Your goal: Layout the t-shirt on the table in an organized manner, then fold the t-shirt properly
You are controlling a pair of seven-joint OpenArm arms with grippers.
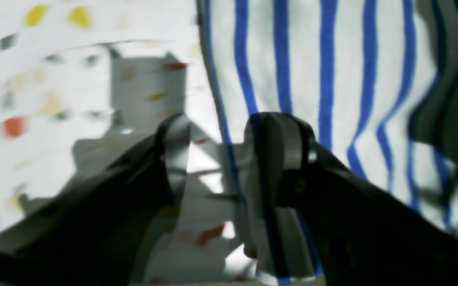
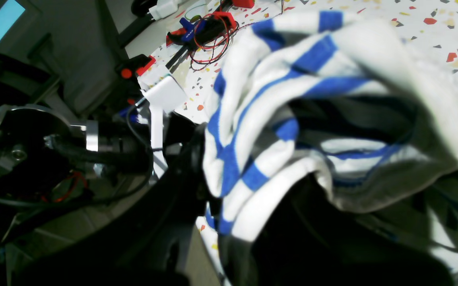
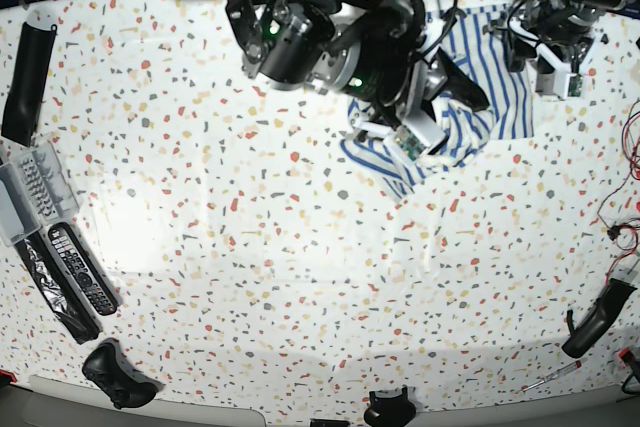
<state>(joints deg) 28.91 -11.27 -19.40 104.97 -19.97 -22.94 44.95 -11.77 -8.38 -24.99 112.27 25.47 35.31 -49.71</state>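
At the near edge of the base view, a black game controller (image 3: 117, 375) lies at 7 o'clock on the terrazzo table (image 3: 300, 277), another dark device (image 3: 390, 409) sits at 6 o'clock, and a black handled tool (image 3: 597, 319) lies at 4 o'clock. Farther in at 9 o'clock, two remote controls (image 3: 75, 269) lie side by side, with a clear plastic case of small parts just beyond them and a long black sleeve (image 3: 26, 79) at 10 o'clock.

The middle of the table shows only flecks. Past it, at about 1 o'clock, the t-shirt (image 3: 470, 107) lies bunched in a crumpled heap, its blue stripes running in several directions.

The right gripper (image 3: 455, 82) reaches into that heap from 12 o'clock. In the right wrist view its fingers are pressed together on a thick gathered fold of the t-shirt (image 2: 292, 131), the cloth draping over and around them, with red wires (image 2: 209, 35) on the table behind.

The left gripper (image 1: 221, 143) is at 2 o'clock, at the shirt's far right edge. In the left wrist view its two dark fingers (image 1: 173, 143) stand partly open: one is over bare table (image 1: 34, 99), the other over the striped cloth (image 1: 324, 71), and the shirt's hem runs between them. That view is blurred, so whether a fingertip touches the cloth cannot be told.
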